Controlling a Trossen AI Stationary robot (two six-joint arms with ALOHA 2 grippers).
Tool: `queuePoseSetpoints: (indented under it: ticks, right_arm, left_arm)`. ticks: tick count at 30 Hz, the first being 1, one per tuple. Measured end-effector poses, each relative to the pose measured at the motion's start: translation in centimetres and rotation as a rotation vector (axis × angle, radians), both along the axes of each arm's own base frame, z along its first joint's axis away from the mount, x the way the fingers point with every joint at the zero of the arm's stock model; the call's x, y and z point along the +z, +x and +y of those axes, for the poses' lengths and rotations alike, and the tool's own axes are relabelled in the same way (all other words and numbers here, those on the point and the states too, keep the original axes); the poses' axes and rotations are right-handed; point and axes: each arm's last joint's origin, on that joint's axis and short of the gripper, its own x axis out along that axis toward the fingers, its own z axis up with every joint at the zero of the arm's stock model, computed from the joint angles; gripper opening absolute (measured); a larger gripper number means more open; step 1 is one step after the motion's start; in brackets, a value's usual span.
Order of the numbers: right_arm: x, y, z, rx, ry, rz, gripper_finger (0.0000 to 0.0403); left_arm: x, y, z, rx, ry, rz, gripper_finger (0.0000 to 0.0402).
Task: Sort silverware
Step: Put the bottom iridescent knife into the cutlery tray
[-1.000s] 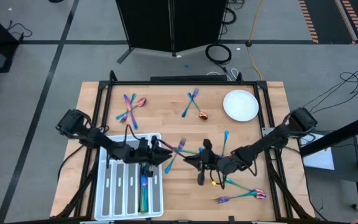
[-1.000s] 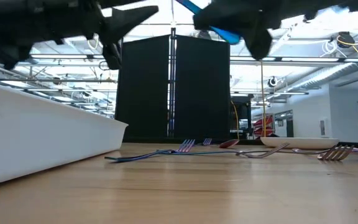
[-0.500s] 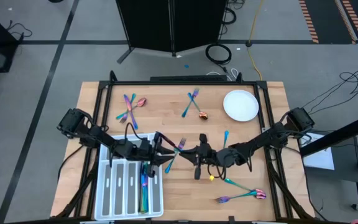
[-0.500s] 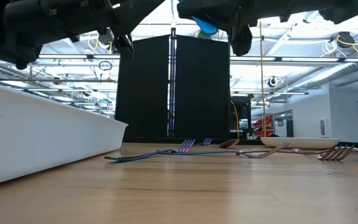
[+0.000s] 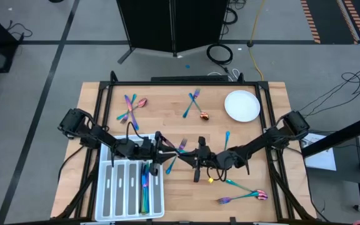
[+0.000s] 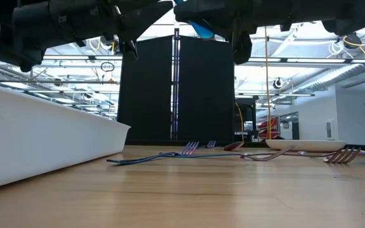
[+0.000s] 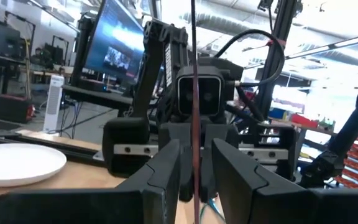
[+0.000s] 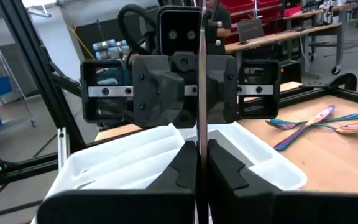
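My right fingers (image 8: 199, 163) grip a utensil (image 8: 201, 74); left fingers (image 7: 194, 177) open around it. Few pieces are in the tray (image 5: 105, 203); forks (image 5: 192, 103) and spoons (image 5: 140, 102) remain on the surface (image 5: 167, 119).

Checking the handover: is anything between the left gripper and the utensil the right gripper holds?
Nothing visible. The utensil, pinched by the right gripper, already lies in the gap between the open fingers of the left gripper.

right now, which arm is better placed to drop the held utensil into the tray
Left. The left claw hangs right beside the white tray, its fingers open around the utensil that the right claw pinches. The right claw is farther from the tray, over mid-table.
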Motion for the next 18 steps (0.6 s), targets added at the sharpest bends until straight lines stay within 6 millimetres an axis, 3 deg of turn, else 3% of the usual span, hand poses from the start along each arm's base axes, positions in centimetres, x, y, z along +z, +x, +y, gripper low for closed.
queuePoseSetpoints:
  ticks: [18]
  right_arm:
    - [-0.2, 0.2, 0.0, -0.003, 0.002, -0.025, 0.0000]
  left_arm:
    - [1.0, 1.0, 0.0, -0.010, 0.039, -0.040, 0.0090]
